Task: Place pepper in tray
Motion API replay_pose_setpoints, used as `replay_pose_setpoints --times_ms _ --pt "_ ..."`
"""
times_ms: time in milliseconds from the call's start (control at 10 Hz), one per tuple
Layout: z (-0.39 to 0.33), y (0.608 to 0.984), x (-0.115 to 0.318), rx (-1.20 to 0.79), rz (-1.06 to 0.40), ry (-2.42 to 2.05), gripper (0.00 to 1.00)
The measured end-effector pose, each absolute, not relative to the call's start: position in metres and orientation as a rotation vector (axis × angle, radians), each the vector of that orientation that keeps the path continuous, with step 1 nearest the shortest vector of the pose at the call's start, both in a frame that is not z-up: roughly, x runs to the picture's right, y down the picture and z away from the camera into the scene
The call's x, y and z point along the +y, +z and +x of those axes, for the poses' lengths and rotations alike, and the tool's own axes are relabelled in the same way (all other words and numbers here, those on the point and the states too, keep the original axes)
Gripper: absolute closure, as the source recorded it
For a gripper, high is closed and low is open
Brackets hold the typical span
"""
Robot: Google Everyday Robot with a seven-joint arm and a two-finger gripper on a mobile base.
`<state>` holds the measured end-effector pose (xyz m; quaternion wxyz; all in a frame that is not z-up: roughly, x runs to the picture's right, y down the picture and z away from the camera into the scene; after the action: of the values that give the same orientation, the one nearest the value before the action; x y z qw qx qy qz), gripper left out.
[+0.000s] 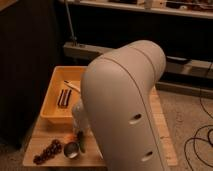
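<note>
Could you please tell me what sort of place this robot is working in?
Probably a robotics lab or workshop: metal shelving behind, black cables loose on the speckled floor, and a slatted wooden table holding a yellow-orange plastic tray. The robot's hand sits low at that tray's near edge.

High, behind arm, facing end effector

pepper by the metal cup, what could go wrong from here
1. The gripper hangs low in front of the tray, fingers shut, right over the pepper; the arm hides whether it is truly held, so a lift may leave it behind.
2. The metal cup and small orange item sit close beside it and could get knocked.
3. A low carry could catch the tray's near wall.
</note>
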<state>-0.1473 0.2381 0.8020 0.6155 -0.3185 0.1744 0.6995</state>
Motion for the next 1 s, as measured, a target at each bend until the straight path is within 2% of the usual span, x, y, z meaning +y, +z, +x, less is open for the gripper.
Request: replay_pose_setpoints --times_ms 200,600,1000 --pt "-0.137 0.797 0.232 0.388 -0.757 1.645 1.00" --pt "-0.069 0.767 0.173 0.306 -0.784 1.773 1.00" --pt "-0.024 0.758 0.132 0.273 -0.763 1.863 1.00"
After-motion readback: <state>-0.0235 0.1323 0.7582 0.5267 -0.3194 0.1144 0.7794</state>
